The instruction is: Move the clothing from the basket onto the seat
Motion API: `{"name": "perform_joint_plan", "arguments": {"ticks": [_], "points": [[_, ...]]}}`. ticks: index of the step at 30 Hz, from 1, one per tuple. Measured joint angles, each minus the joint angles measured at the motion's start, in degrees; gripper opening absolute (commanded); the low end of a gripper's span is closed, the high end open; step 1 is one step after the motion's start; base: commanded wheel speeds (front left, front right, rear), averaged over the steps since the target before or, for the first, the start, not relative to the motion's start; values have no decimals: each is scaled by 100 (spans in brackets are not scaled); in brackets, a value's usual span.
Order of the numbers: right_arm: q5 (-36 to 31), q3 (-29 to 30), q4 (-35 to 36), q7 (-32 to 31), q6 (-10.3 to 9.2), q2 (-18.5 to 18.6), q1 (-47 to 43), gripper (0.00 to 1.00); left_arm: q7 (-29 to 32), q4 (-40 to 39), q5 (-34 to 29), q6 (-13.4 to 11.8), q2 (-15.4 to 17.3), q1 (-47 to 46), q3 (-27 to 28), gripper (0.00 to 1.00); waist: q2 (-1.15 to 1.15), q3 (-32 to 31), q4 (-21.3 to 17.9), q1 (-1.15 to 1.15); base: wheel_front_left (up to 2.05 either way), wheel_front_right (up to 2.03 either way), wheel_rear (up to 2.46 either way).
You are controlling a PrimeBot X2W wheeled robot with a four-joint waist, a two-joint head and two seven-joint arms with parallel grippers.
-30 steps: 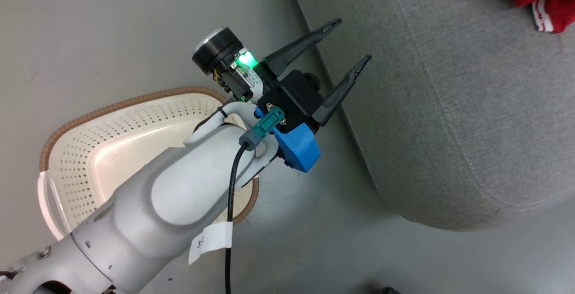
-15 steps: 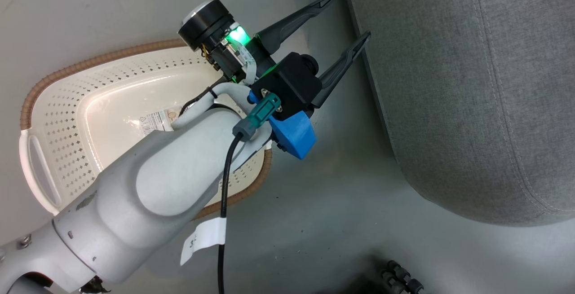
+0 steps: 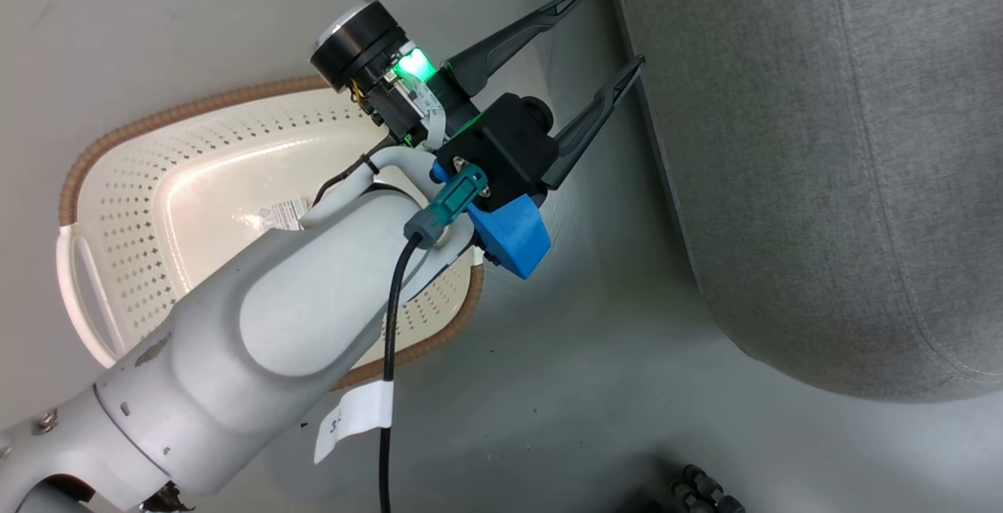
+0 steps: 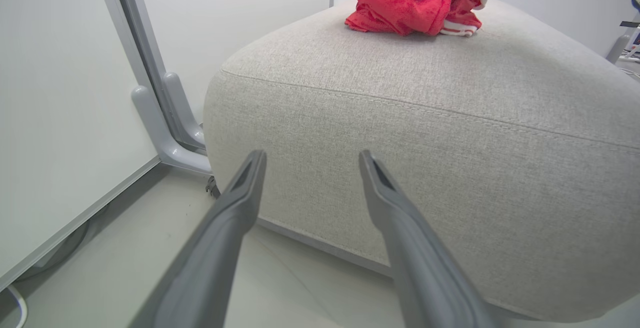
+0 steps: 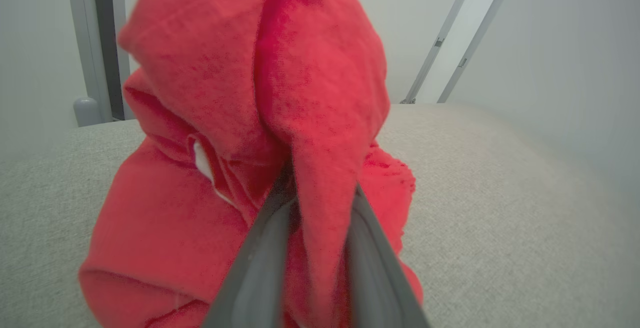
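While the clothing (image 5: 200,183) lies heaped on top of the seat (image 4: 450,92), one fold stands between the close-set fingers of the right tool (image 5: 322,190), which is releasing it. Risk noted: if that tool pulls back before the fold is free, the heap may be dragged toward the seat's edge and onto the floor (image 3: 588,388). The left tool (image 3: 611,27) gapes wide and empty, between the basket (image 3: 117,247) and the seat. Against the earlier frame, the head camera has swung, so more of the basket shows. The left tool's spread is unchanged.
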State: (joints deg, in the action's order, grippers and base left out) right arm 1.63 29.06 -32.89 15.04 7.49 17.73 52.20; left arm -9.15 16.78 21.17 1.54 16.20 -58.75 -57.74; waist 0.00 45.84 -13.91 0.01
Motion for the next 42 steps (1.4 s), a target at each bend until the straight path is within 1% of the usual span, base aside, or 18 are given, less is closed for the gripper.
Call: {"name": "perform_joint_plan", "arguments": {"ticks": [4,10,14,17,21,28,35,38,42], "points": [[11,40,394,1,0,-85,-356,100,-122,89,60,-15,-31,83,-4,100,0,-195,-11,0,0,0,0],[-90,8,1199,1,0,-196,-1235,100,-394,288,215,-94,-185,344,51,100,0,-674,-13,-1,0,0,0],[-189,-352,1701,1,0,-319,-1677,100,-519,436,364,-168,-221,605,211,100,0,-1083,-17,-1,0,0,0],[-210,-656,1945,1,0,-349,-1879,100,-568,514,469,-260,-258,822,417,100,0,-1411,-8,-1,0,0,0],[-202,-1145,2070,1,0,-348,-2056,100,-583,344,493,-367,-364,1123,917,100,0,-1840,56,-1,0,0,0],[-101,-1942,2104,2,0,-459,-2322,100,-584,-19,194,-455,-416,1925,1984,100,0,-2500,327,-1,0,0,0],[7,-2708,2007,1,0,-610,-2615,100,-584,-124,-116,-409,-545,2766,3043,100,0,-3069,705,-2,0,0,0],[57,-2930,1989,1,0,-682,-2729,100,-584,-149,-259,-353,-610,3106,3446,100,0,-3273,883,-2,0,0,0],[109,-3076,1968,1,0,-775,-2899,100,-584,-164,-485,-286,-698,3511,3909,100,0,-3518,1096,-1,0,0,0]]}}
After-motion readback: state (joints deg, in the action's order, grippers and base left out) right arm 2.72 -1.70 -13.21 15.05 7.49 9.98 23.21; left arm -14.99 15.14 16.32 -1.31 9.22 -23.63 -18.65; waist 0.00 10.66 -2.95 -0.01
